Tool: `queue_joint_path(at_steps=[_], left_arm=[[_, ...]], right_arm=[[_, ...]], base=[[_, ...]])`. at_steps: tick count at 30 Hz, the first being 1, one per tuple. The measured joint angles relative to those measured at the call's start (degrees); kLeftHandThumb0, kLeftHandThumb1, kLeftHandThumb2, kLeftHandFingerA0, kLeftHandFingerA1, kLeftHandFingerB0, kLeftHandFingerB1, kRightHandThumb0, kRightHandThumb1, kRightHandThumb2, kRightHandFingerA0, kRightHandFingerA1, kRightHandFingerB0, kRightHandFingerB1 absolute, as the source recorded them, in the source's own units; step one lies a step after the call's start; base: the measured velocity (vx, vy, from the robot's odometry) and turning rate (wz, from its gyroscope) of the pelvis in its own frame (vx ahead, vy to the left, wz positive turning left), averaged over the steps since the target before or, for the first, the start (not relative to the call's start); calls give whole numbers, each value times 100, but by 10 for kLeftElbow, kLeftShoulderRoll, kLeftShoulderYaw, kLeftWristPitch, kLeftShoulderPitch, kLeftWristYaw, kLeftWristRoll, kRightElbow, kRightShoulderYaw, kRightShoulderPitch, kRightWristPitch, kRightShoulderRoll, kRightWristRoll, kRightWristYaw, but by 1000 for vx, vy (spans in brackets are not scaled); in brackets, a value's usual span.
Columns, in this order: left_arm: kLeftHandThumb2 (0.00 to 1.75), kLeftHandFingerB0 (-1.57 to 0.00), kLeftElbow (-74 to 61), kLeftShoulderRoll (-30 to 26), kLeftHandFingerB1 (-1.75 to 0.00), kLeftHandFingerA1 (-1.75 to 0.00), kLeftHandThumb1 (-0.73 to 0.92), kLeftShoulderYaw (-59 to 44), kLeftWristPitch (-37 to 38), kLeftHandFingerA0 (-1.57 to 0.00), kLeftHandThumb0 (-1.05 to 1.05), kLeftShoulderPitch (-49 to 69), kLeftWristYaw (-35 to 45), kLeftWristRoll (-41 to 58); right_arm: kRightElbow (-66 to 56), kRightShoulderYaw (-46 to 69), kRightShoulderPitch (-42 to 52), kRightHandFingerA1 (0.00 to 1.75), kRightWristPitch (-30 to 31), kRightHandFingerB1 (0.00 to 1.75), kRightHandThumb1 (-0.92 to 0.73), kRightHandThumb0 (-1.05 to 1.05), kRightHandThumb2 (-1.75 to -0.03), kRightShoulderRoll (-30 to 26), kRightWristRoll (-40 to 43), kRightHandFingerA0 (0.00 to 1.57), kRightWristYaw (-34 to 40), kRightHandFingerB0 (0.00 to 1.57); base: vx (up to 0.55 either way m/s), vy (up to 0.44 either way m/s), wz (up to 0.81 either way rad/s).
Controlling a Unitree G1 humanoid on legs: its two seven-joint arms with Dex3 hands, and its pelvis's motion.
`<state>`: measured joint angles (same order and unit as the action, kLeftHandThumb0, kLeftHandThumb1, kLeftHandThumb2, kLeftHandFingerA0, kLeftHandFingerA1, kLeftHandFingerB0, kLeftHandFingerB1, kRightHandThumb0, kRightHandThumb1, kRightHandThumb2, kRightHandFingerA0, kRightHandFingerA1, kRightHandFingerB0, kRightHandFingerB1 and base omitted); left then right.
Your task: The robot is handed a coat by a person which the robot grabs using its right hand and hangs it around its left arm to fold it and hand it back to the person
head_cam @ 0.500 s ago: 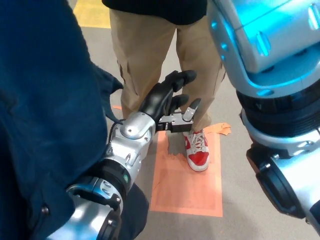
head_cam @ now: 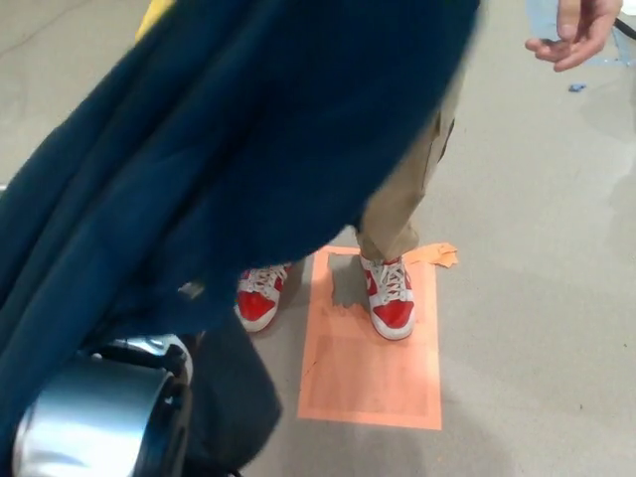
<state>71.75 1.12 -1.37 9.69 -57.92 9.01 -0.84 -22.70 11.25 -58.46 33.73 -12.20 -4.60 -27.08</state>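
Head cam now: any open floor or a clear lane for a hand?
Free: the grey floor right of the orange mat, below the person's hand; a small strip top left above the coat. Crowded: the coat fills left and centre, with red shoes and the robot's left arm under its edge.

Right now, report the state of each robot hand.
Left hand: not in view; dark blue fabric coat drapes over its silver arm.
Right hand: not in view; the hand at top right is the person's.
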Motion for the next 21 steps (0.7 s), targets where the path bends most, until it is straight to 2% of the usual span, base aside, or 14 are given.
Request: queue_joint_path(at_steps=[1,2,3,4,5,7,9,12,13,14,17,20,21], left_arm=[[85,-8,0,-4,-25,-25,74,-3,0,-8,-88,-1,1,0],[68,-8,0,-8,-24,-25,88,-5,0,-8,-82,-2,2,0],[68,-8,0,-12,-24,-25,88,-8,0,-8,-82,-3,3,0],[108,-10,0,-16,-29,-28,74,-11,0,-10,-89,-5,5,0],[107,-12,0,-21,-34,-30,73,-16,0,-4,-84,-7,7,0],[107,-11,0,-31,-30,-28,74,-21,0,-7,-86,-11,12,0],[109,-8,0,-41,-23,-26,77,-28,0,-8,-87,-16,17,1],[108,-9,1,-59,-26,-27,75,-41,0,-4,-85,-23,25,1],[109,-9,1,-61,-23,-22,75,-43,0,0,-86,-24,26,1],[109,-17,1,-64,-27,-24,74,-45,0,0,-84,-25,27,1],[109,-15,1,-67,-31,-26,77,-52,0,-1,-86,-25,33,2],[108,-16,1,-70,-31,-30,75,-57,0,0,-83,-25,37,2],[107,-6,1,-71,-34,-35,70,-59,0,-2,-75,-25,38,2]], right_arm=[[-2,20,17,70,1,91,-88,-31,-68,-15,5,132,-4,116],[-3,34,28,70,1,89,-87,-31,-68,-24,8,131,-7,117],[-3,47,41,70,1,89,-87,-31,-68,-33,11,131,-10,117],[-4,66,58,70,1,86,-87,-31,-68,-44,18,131,-14,118],[-4,87,76,67,1,90,-90,-25,-68,-55,27,129,-19,114],[-5,124,112,65,0,88,-91,-24,-68,-65,43,129,-27,114],[-5,159,153,64,-3,85,-88,-27,-69,-71,57,132,-32,119],[-4,205,232,69,-19,86,-85,-29,-70,-77,81,133,-41,123],[-4,210,246,68,-22,88,-85,-28,-70,-77,85,134,-43,122],[-3,216,267,69,-27,90,-86,-24,-68,-75,90,133,-45,118],[-2,221,350,63,-46,84,-86,-26,-68,-58,102,132,-52,121],[2,202,427,66,-64,84,-83,-32,-67,-46,101,127,-55,115],[6,192,449,53,-72,60,-78,-50,-64,-43,99,111,-55,107]], base=[[0,0,0],[0,0,0],[0,0,0],[0,0,0],[0,0,0],[0,0,0],[0,0,0],[0,0,0],[0,0,0],[0,0,0],[0,0,0],[0,0,0],[0,0,0]])
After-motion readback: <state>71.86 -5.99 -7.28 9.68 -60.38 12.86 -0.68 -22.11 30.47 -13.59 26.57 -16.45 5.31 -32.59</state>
